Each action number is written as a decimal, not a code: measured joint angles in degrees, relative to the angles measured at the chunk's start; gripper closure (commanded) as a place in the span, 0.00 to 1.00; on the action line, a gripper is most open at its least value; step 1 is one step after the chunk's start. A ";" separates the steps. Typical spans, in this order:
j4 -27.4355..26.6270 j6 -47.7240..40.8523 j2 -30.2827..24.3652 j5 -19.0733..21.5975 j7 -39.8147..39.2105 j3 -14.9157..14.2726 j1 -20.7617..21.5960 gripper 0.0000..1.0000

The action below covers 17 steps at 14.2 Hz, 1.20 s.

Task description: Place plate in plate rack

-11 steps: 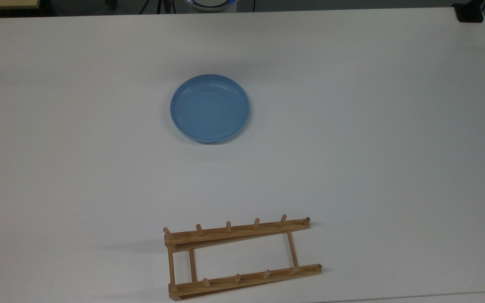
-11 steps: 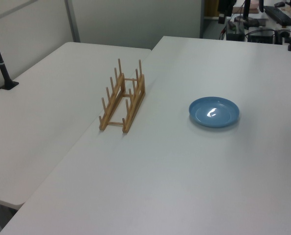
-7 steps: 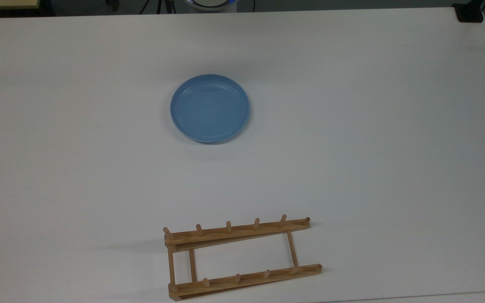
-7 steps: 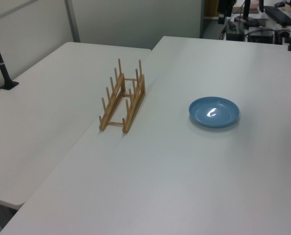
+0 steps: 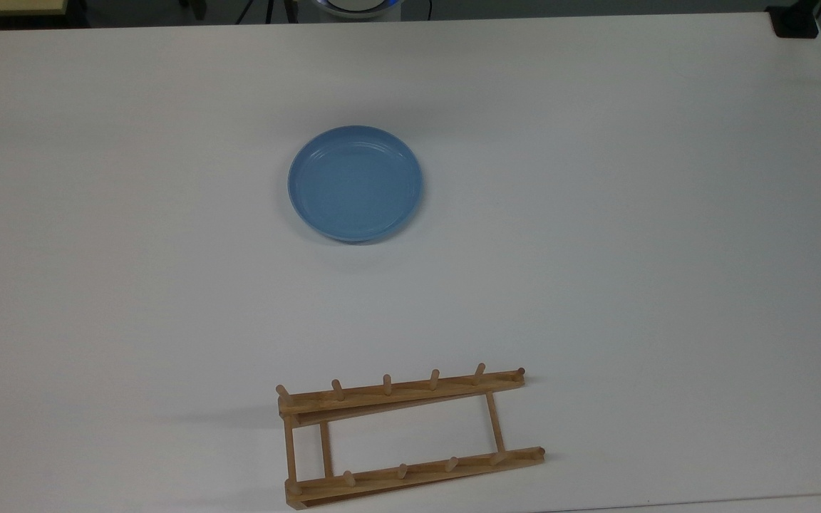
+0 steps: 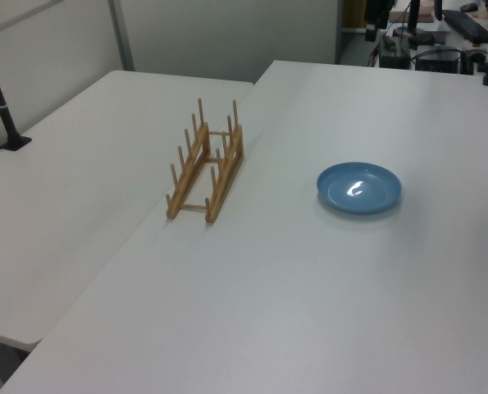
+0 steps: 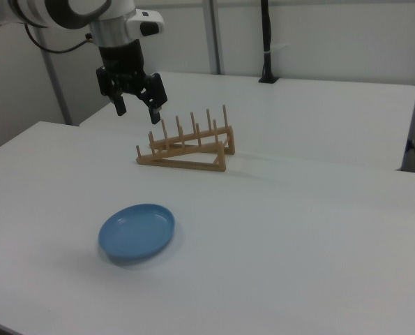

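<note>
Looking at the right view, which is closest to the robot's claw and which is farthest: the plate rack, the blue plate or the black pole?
From the gripper, hanging high with jaws open:
1 and 2. Plate rack, just below it in the right view, towards the right, and plate, low at the front: too close to call, as depth is unclear.
3. Black pole, at the back beyond the rack: farthest.

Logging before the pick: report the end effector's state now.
End effector: open, holding nothing, up in the air above the table; the plate lies flat below it.
</note>
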 measured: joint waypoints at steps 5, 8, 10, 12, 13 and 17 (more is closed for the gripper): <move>0.00 0.00 0.00 0.00 0.00 0.00 0.00 0.00; 0.00 0.00 0.00 0.00 -0.31 0.00 0.00 0.00; 0.00 0.00 0.00 0.00 -2.11 -0.01 -0.07 0.00; -0.05 0.00 0.00 -0.76 -5.71 -0.10 -0.23 0.00; -0.16 0.00 0.00 -1.68 -8.11 -0.20 -0.29 0.00; -1.60 -0.06 0.31 -6.15 -18.45 -0.33 -0.60 0.00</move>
